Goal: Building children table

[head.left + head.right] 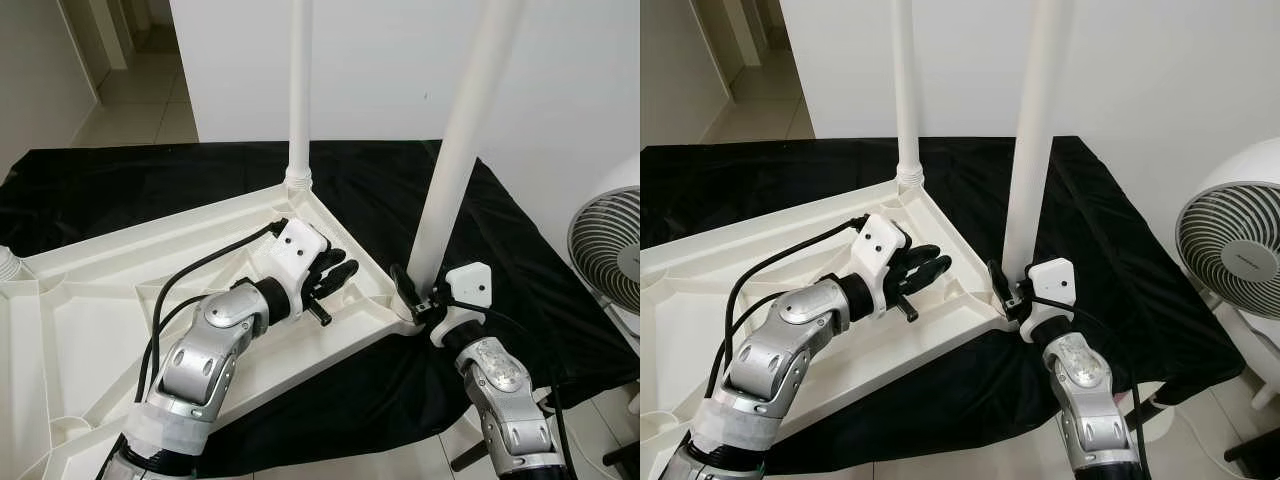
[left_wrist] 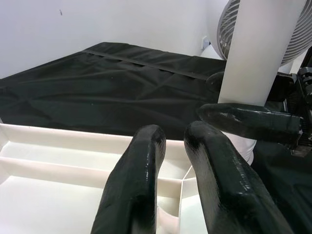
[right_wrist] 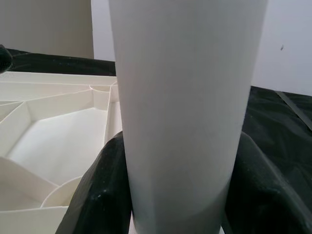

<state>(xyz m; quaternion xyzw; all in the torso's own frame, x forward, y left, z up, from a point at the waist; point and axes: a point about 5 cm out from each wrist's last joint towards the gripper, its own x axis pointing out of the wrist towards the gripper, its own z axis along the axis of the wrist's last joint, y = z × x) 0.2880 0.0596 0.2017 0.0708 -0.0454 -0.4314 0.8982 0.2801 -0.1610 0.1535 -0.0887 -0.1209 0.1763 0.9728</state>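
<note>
A white plastic children's tabletop (image 1: 120, 300) lies upside down on a black cloth, ribs facing up. One white leg (image 1: 299, 90) stands upright in the far corner socket. A second white leg (image 1: 455, 140) stands at the near right corner, and my right gripper (image 1: 418, 300) is shut on its base; the right wrist view has the leg (image 3: 185, 107) between the two black fingers (image 3: 97, 195). My left gripper (image 1: 335, 280) hovers over the tabletop's right rim, close to that leg, its fingers (image 2: 146, 180) close together with nothing held.
The black cloth (image 1: 120, 190) covers a table under the tabletop. A white fan (image 1: 1240, 240) stands at the right, near my right arm. A white wall rises behind, and a hallway (image 1: 130, 90) opens at the far left.
</note>
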